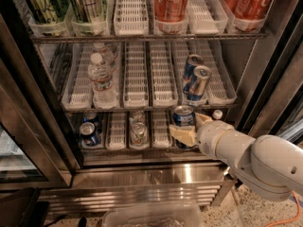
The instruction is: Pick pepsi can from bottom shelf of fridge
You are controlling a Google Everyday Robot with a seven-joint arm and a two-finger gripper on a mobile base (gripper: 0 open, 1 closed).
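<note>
The fridge (265,93) stands open in the camera view. At its bottom shelf (142,148) a dark blue pepsi can (183,117) with a silver top is upright in the right lane. My gripper (193,127) reaches in from the right. Its beige fingers (183,136) sit on either side of the can, touching it, and the can's lower part is hidden behind them. The can is held in my gripper. Two more dark blue cans (89,134) stand in the far left lane.
Pale silver cans (138,131) stand in the middle lane of the bottom shelf. The rack above holds water bottles (101,79) and tall slim blue cans (196,82). The top rack holds red cans (171,4). The dark door frame (38,126) is at left, and a clear bin (151,216) is below.
</note>
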